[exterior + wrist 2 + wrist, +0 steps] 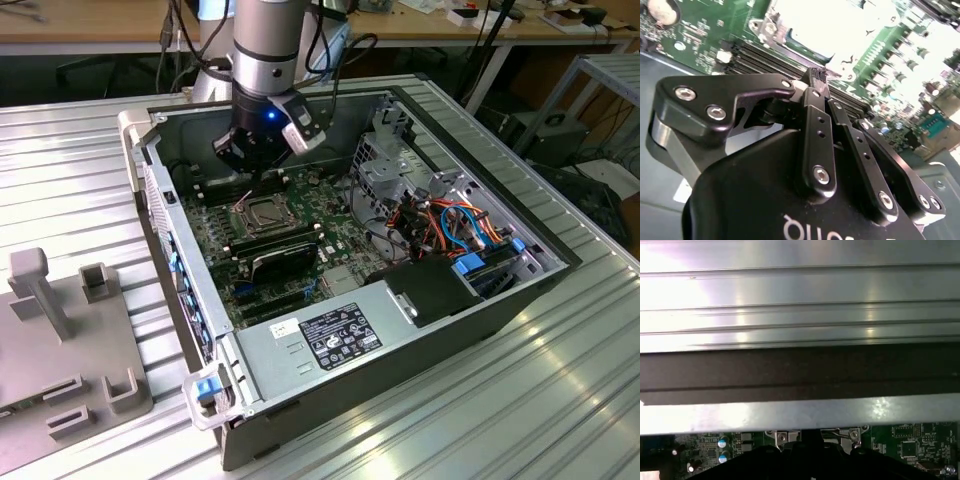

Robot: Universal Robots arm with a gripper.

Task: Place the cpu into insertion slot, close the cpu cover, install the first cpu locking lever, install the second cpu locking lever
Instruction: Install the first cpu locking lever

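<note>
In the exterior view my gripper [252, 170] hangs inside the open computer case, just above the far edge of the insertion slot [262, 213]. A dull grey square, the cpu [263, 212], lies in the slot. The silver cpu cover [243, 208] appears to lie flat around it. In the second wrist view the two black fingers [816, 107] meet at their tips, so my gripper [816, 75] is shut, and I see nothing between them. Beyond the tips the insertion slot [825, 25] is washed out by glare. I cannot make out the locking levers.
Long black memory slots [282, 250] lie just in front of the socket. A grey power supply [330, 340] fills the case's near corner, and a metal drive cage [392, 165] with coloured cables [450, 225] stands on the exterior view's right. A grey fixture [60, 340] sits on the ribbed table at the left.
</note>
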